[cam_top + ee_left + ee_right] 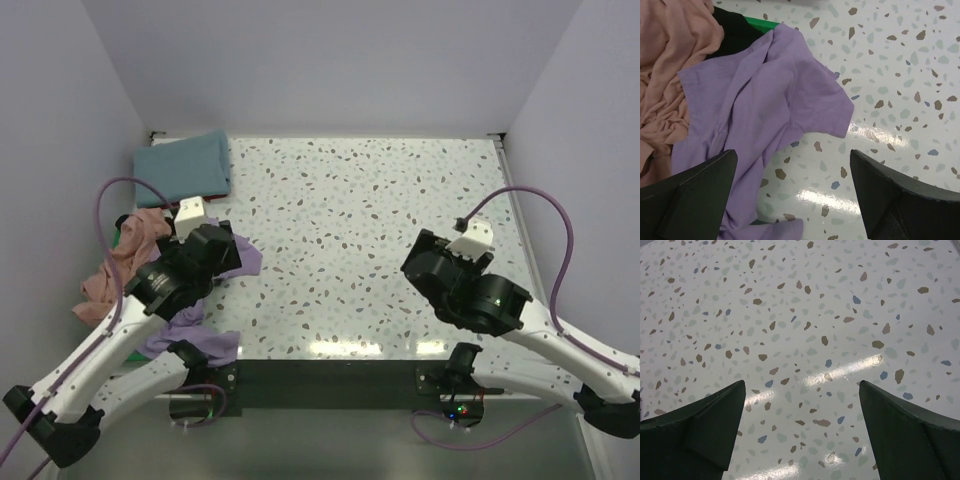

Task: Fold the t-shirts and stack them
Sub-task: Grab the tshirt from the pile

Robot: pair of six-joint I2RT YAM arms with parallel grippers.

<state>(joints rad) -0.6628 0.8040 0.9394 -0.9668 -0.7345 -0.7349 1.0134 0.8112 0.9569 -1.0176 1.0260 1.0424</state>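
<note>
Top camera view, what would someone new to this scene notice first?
First, the crumpled heap at the left edge of the speckled table: a pink shirt and a purple shirt, with the left gripper open above the purple one. Next, the teal shirt lying neatly folded in the far left corner, while the right gripper hangs open over bare tabletop.

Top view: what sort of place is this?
Probably a lab robot cell: plain walls enclose a speckled table, with a heap of t-shirts and one folded teal t-shirt at its left.
</note>
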